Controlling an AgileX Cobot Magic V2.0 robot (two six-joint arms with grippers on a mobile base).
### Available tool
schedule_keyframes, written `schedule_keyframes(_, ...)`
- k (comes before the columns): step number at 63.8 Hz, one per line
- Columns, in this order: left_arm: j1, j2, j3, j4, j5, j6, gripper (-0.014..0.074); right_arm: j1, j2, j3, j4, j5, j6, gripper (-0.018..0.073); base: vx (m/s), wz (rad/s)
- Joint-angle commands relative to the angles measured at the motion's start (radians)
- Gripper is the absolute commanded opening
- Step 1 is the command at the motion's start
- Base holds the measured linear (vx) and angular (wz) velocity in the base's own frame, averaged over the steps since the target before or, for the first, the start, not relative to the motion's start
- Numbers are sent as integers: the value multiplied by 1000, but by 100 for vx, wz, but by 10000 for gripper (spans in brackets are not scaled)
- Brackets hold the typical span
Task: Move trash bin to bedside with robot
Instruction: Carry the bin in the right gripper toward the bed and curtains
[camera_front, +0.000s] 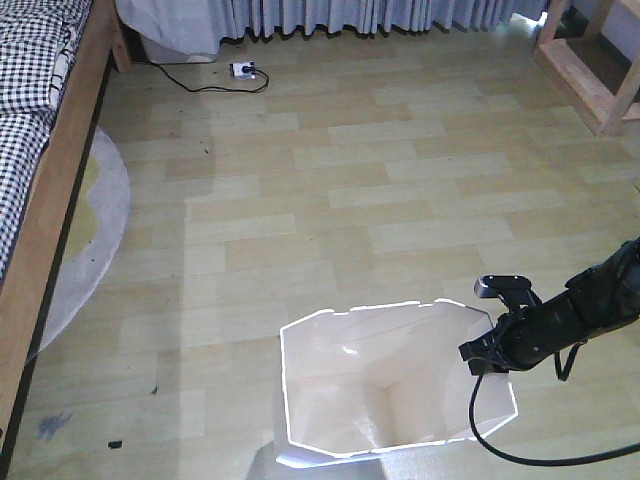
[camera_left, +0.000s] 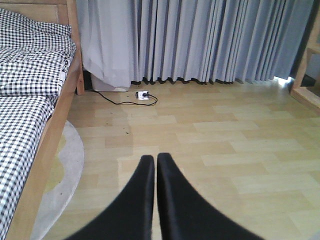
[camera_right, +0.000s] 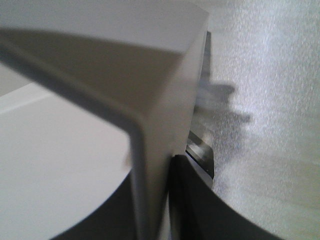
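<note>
White thin plastic trash bin (camera_front: 310, 395) stands on the pale wood-plank floor (camera_front: 400, 180) at the bottom centre of the front view, mouth up, with nothing visible inside. The right gripper (camera_front: 479, 352), on a black arm (camera_front: 590, 300) reaching in from the right edge, is clamped on the bin's right rim. The right wrist view shows the white wall pinched between dark fingers (camera_right: 192, 205). The left gripper (camera_left: 152, 160) is closed on nothing, its fingers pressed together above bare floor.

The bed (camera_front: 52, 200), a light wooden frame with black-and-white checked bedding (camera_front: 25, 60), runs down the left edge, well apart from the bin. The grasp looks done. Moving the bin leftward to the bedside and letting go appear to remain.

The floor looks smooth. A round grey rug (camera_front: 100, 210) lies against the bed frame, between bin and bed. Grey curtains (camera_front: 350, 12) hang along the top, with a white power strip (camera_front: 243, 69) and its black cable below them. A wooden frame (camera_front: 590, 80) stands at upper right.
</note>
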Motion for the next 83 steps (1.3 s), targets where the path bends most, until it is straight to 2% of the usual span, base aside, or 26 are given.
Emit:
schedule_keyframes(1, 0, -14, 12, -4, -69, -6, -6, -5, -75, -9, 41, 192, -5, -5, 29, 7)
schedule_keyframes(83, 0, -14, 12, -4, -69, -6, -6, -5, -75, -9, 41, 191, -5, -5, 28, 6)
